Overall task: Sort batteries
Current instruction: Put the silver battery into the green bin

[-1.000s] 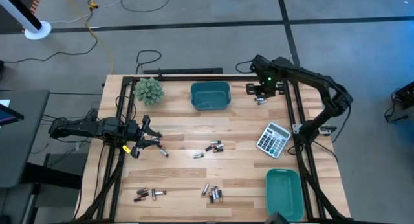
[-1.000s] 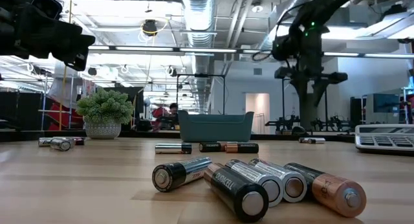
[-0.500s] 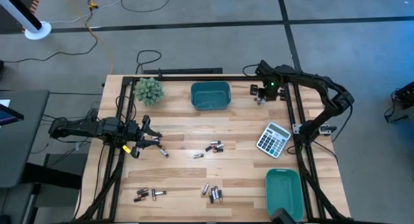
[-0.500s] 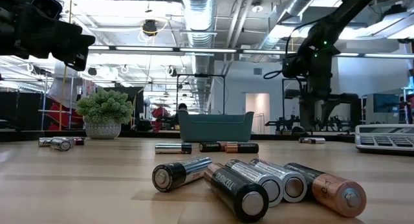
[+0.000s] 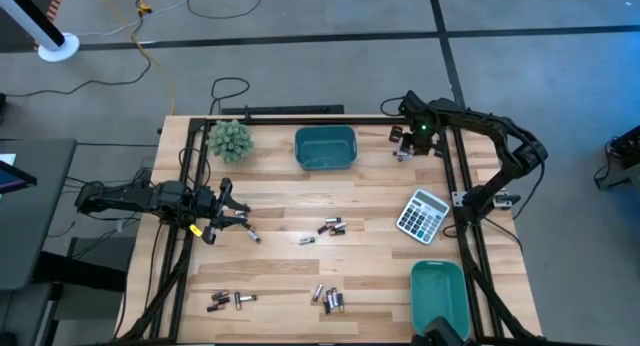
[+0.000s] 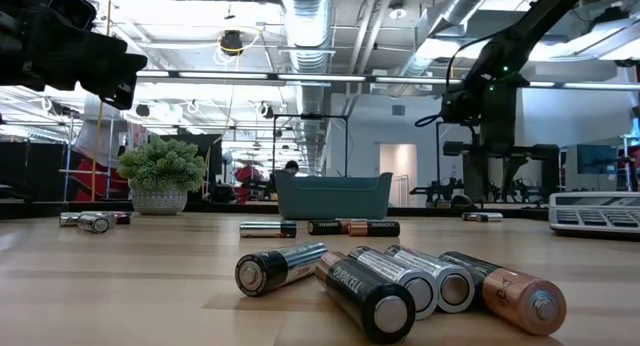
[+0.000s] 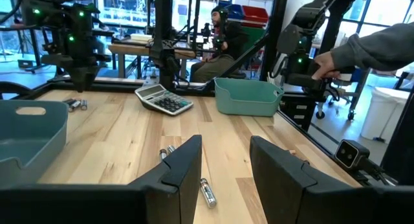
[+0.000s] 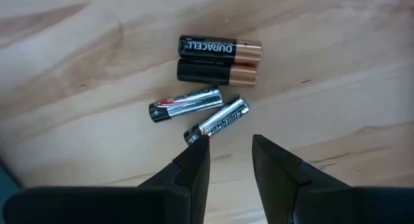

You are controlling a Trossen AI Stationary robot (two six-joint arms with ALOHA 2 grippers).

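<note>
Several small batteries lie in groups on the wooden table: mid-table (image 5: 333, 226), the near edge (image 5: 328, 298), the near left (image 5: 230, 301) and the far right (image 5: 402, 155). My right gripper (image 5: 400, 143) is open and points down over the far-right group. There, two black-and-copper cells (image 8: 220, 49) and two silvery ones (image 8: 217, 120) lie flat, and its fingers (image 8: 194, 160) stand just short of the nearest silvery cell. My left gripper (image 5: 243, 218) waits open and level at the table's left, with a few batteries on the wood below it.
One teal bin (image 5: 325, 148) stands at the far middle, another (image 5: 438, 298) at the near right corner. A grey-white calculator (image 5: 422, 215) lies near the right edge and a small potted plant (image 5: 230, 139) at the far left. Black frame rails run along the table's sides.
My right arm has shifted a little toward the table's right edge, settling over the far-right group of batteries. The batteries have not moved.
</note>
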